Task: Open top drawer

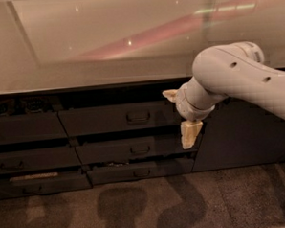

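Observation:
The top drawer (99, 120) is a wide dark grey front under the counter, with a small loop handle (138, 117) at its centre. A dark gap shows above it. My gripper (181, 115) hangs in front of the drawer's right end, right of the handle and apart from it. Its two cream fingers are spread: one fingertip (170, 95) points left at the drawer's upper edge, and the other finger (191, 133) points down over the drawer below. It holds nothing. My white arm (236, 77) comes in from the right.
A pale glossy countertop (105, 46) runs above. Two narrower dark drawers (135, 150) sit below the top one, each stepped further out. More drawers (23, 127) stand at the left. A dark cabinet door (244, 134) is at the right. Brown carpet (138, 207) lies in front.

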Controlling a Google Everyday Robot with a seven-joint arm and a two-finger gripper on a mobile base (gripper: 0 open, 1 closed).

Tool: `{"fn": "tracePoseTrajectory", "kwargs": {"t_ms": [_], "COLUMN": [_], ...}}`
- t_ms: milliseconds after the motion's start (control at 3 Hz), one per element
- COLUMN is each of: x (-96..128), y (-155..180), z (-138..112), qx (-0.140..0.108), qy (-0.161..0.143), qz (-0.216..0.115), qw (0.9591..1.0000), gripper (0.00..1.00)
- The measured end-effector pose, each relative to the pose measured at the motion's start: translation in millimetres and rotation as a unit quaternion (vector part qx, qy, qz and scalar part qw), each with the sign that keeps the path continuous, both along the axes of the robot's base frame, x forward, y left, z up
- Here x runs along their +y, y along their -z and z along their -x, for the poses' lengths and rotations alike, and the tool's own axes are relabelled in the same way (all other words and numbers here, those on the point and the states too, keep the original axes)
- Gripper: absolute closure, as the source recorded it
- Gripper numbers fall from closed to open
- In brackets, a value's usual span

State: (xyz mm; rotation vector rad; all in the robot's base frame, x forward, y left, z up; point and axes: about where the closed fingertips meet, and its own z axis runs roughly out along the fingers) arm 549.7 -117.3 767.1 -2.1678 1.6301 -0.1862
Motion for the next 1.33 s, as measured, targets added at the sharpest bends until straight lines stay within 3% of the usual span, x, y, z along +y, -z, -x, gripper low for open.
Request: {"fn": "tracePoseTrajectory", "kwargs": {"t_ms": [333, 1333], "x": [-14.6, -16.1], "y": [31.3, 37.3], "z": [-38.0, -41.5], "qx": [0.029, 0.034], "qy": [0.007, 0.015], "qz": [-0.018, -0.004], "qw": [0.9994, 0.9993], "gripper": [0.00, 0.00]}}
